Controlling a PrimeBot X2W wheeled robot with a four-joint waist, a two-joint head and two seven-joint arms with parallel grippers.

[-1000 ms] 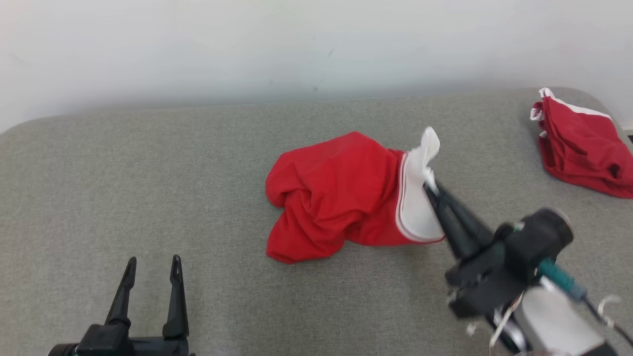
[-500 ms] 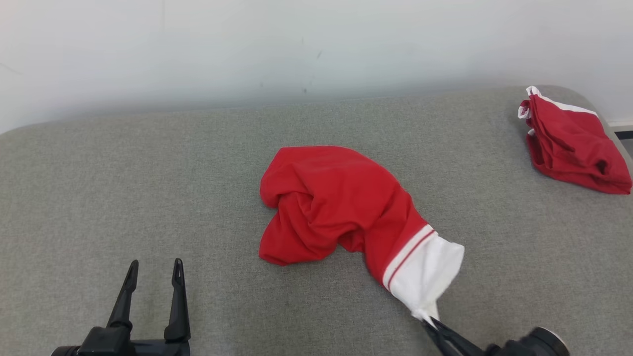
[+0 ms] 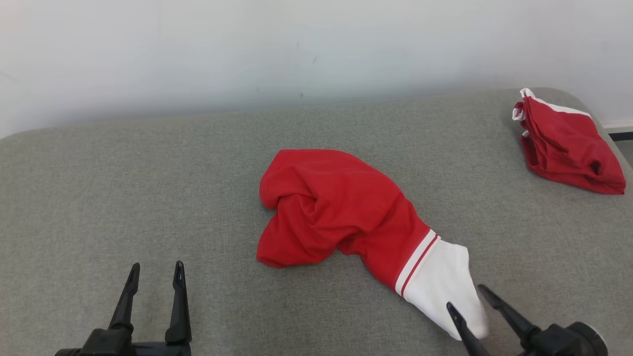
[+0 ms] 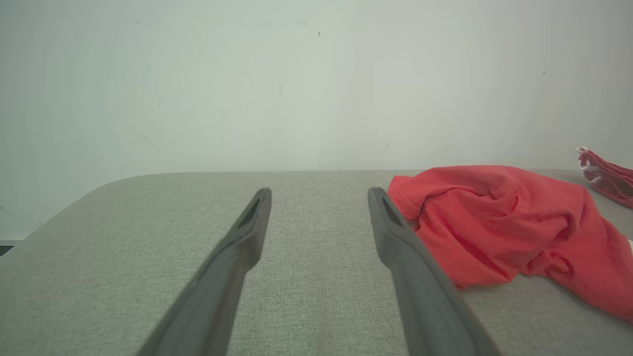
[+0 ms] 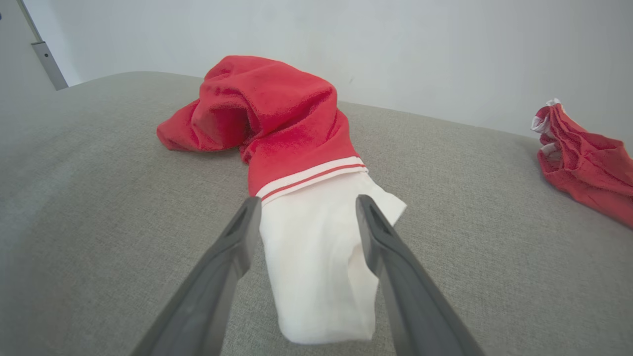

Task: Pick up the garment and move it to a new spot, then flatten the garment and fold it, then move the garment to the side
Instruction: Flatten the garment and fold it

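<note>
Across the middle of the grey fabric-covered surface (image 3: 148, 173), the crumpled red garment with a white, red-striped end (image 3: 336, 207) is lying, white end pointing toward the near right edge. Astride that end, the right pincer (image 3: 465, 296) is hovering spread wide, gripping nothing. Over the bare left stretch, the left pincer (image 3: 156, 266) is standing open, well apart. At the far right corner, a second bunched red-and-white garment (image 3: 568, 143) is sitting.
</note>
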